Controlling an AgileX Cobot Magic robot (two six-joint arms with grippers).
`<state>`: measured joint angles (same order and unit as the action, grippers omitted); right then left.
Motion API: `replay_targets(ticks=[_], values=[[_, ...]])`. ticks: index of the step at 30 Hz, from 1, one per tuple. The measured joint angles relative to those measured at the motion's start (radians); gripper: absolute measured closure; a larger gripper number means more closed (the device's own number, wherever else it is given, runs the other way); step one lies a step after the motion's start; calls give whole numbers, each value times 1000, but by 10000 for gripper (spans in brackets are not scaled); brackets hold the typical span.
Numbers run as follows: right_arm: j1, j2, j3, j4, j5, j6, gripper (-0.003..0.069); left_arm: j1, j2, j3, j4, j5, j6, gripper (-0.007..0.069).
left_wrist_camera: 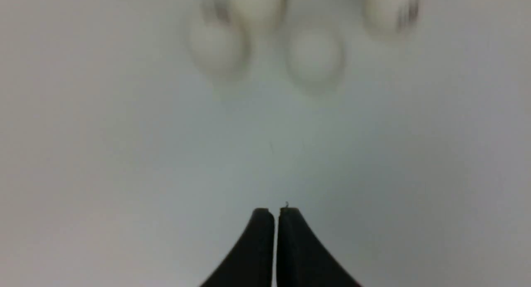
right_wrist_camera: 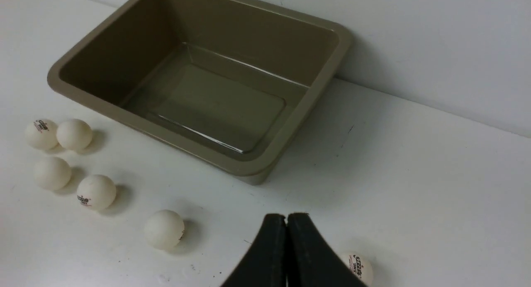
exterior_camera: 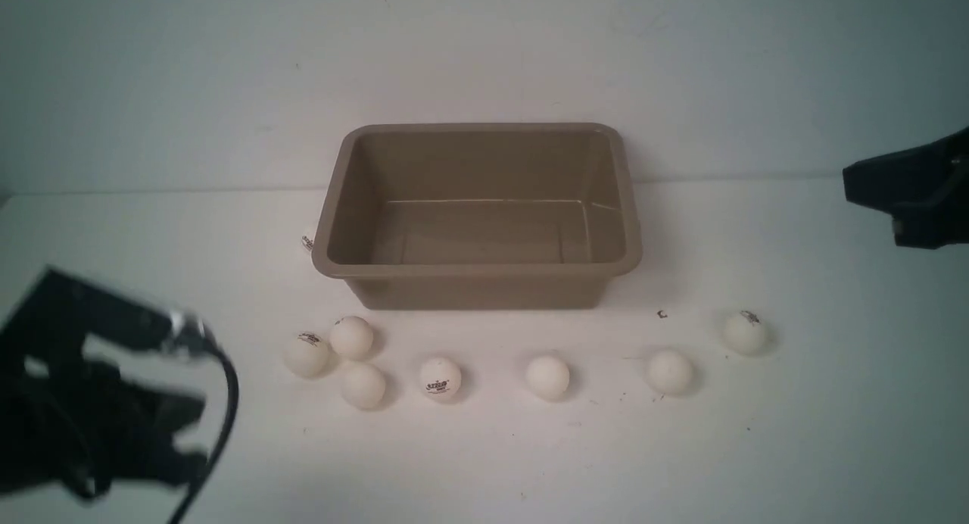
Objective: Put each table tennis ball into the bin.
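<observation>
Pickup has not begun: the bin (exterior_camera: pixel 477 270) sits empty, seven table tennis balls (exterior_camera: pixel 440 377) lie on the tabletop (exterior_camera: pixel 833 433) before it, an eighth ball (exterior_camera: pixel 306 241) sits just beside its left wall, and both jaws are closed on nothing, so you should open one over a ball next.

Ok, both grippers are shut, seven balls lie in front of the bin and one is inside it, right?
No: the bin is empty. The front view shows the eighth ball outside, beside the bin's left wall. The rest holds.
</observation>
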<state>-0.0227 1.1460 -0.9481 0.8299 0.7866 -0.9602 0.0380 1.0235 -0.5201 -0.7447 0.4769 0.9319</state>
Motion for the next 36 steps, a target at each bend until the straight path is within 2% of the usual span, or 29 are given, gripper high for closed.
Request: replay_targets(ticks=[1,5,11,13,19,24,27,29,30,31,32,33,34,36], values=[[0,3,0,0,0,0,671,0,17,-18,-86,-52,67,626],[0,38,0,-7,2,5,671,0,125,-72,-206,-58,198,605],[0,91,0,-95,-14,99,671,0,255,-126,-219,-29,218,564],[0,137,0,-179,-40,183,671,0,307,-162,-217,-34,218,543],[6,243,-1,-236,-68,259,671,0,352,-218,-216,-43,244,510],[74,362,-57,-282,-91,300,670,0,353,-241,-216,-65,270,510],[127,427,-130,-379,-90,399,670,0,353,-242,-216,-65,270,510],[171,486,-200,-526,-74,569,670,0,353,-242,-216,-65,270,510],[181,493,-216,-571,-68,598,670,0,353,-242,-216,-65,270,510],[205,517,-248,-681,-54,702,670,0,353,-242,-216,-65,270,510],[208,519,-252,-713,-51,733,670,0,353,-242,-216,-65,270,510],[226,531,-270,-792,-44,820,670,0,353,-242,-216,-65,270,510],[248,540,-281,-924,-40,920,670,0,353,-242,-216,-65,270,510],[257,545,-283,-993,-38,979,670,0,353,-242,-216,-65,270,510]])
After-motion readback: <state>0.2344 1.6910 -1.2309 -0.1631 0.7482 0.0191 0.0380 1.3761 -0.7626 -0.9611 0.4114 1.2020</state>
